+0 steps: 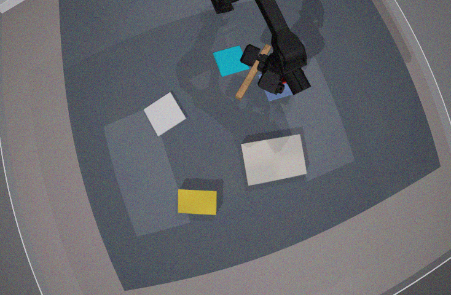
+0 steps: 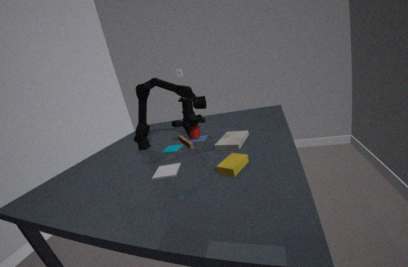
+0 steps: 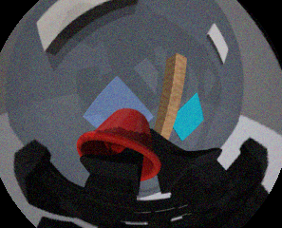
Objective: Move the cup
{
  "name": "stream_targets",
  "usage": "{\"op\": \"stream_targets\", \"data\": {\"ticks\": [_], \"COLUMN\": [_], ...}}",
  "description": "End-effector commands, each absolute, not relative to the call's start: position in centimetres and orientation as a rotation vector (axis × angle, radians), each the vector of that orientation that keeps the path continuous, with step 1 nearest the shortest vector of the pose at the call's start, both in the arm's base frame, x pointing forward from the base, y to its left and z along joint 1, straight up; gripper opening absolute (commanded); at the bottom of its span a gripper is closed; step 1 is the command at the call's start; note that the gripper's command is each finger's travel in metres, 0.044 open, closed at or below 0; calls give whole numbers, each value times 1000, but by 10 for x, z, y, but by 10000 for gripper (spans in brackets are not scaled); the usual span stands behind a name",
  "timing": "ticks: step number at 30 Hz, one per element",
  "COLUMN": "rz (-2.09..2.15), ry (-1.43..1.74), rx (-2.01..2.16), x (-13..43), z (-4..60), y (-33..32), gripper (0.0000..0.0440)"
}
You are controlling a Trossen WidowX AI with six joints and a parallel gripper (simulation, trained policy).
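Observation:
The red cup [image 1: 284, 82] [image 2: 195, 132] [image 3: 127, 124] is upright at the blue pad [image 1: 279, 95] [image 2: 203, 138] [image 3: 116, 98]; I cannot tell whether its base touches the pad. My gripper [image 2: 190, 128] [image 3: 146, 131] is shut on the cup's wall, one finger at the inside of the mouth and the other outside. The arm hides most of the cup in the top view. The marbles are not clear; the finger covers much of the mouth. The cyan pad [image 1: 230, 61] [image 2: 172, 148] [image 3: 189, 118] bears nothing.
A wooden bar [image 1: 247, 80] [image 2: 186, 142] [image 3: 174, 90] lies between the two pads. A cream block [image 1: 274, 160] [image 2: 232, 139] [image 3: 60, 24], a yellow block [image 1: 197, 201] [image 2: 233, 163] and a flat white tile [image 1: 164, 114] [image 2: 167, 170] [image 3: 218, 43] lie farther off.

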State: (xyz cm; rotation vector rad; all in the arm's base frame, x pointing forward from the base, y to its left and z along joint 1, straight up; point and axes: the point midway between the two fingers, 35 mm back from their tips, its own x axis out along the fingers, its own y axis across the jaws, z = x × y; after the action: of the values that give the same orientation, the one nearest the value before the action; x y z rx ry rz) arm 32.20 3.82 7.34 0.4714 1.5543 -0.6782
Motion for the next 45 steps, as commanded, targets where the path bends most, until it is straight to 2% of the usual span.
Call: {"op": "stream_targets", "data": {"ticks": [1,20,45], "rz": [-679,-733,-812], "ry": [1550,1459,1339], "rx": [485,620,742], "x": [319,305,283], "z": [81,127,121], "y": [37,7,-39], "gripper": [1,0,0]}}
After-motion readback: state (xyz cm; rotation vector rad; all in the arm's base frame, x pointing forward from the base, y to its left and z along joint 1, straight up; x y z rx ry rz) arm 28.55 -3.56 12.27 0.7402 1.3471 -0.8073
